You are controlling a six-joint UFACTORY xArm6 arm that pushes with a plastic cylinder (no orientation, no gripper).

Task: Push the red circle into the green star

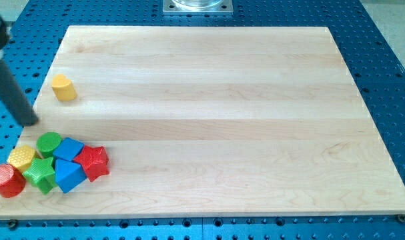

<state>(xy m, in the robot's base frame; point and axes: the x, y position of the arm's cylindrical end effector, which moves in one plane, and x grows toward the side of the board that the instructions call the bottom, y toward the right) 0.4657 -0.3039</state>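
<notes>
1. My tip sits at the board's left edge, above the block cluster and below the yellow block, touching nothing. There are no fingers here to release or clench, just a bare rod with nothing held.
2. The red circle is at the view's bottom left corner of the wooden board, the outermost piece of the cluster.
3. The green star is just to its right, and the two look to be touching or nearly so; the gap is hard to judge from here.
4. Handling call: the red circle looks like a small, rigid, light cylinder that should slide freely on smooth wood. It may roll off the tip's line if struck off-centre.
5. Contact spot: its left flank, pushing towards the view's right. Room there is tight near the board edge.
6. Crowding it: yellow hexagon, green circle, two blue blocks, red star.
7. Writing or brands: none readable anywhere.
</notes>
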